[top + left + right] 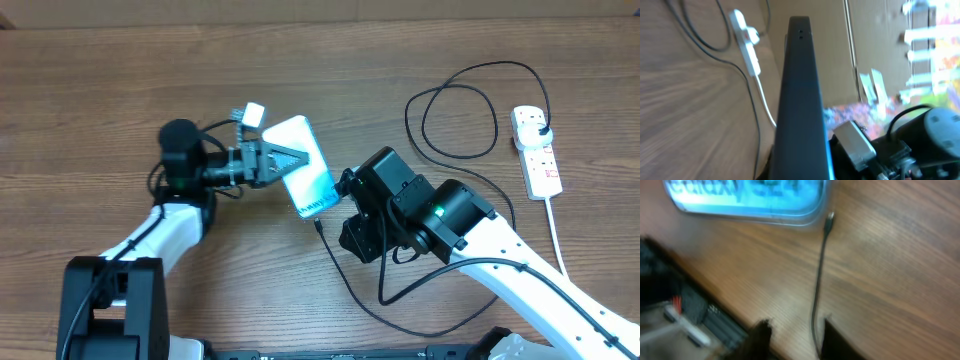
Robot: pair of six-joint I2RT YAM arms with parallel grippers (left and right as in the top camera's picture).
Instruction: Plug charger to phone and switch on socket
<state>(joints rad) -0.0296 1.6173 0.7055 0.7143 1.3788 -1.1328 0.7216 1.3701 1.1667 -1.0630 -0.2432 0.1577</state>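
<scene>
The left tool [285, 162] was clamped on the phone [308, 180], gripping it across its upper end and holding it tilted on edge near the middle of the bench [100, 100]. The lit blue-teal screen faced up and toward the right arm. In the left wrist view the phone rose edge-on as a dark slab through the centre of the picture, with two small holes visible in its top end.

The right tool [795, 324] stood partly open just beside the phone's lower end. Its two dark fingers [835, 342] were spread apart, and the charger [819, 280] ran up between them without being pinched. The cable lay flat on the wood. Its small connector tip [829, 221] sat well below the raised phone's lower edge. The dark blue "Galaxy" lettering showed at that end of the screen.

From there the black cable swept around the right arm, looped near the far edge of the bench and ended at the white plug [541, 129] seated in the socket [537, 155]. The socket lay at the far right, well apart from the phone, its white cord [556, 235] trailing toward the near edge.
</scene>
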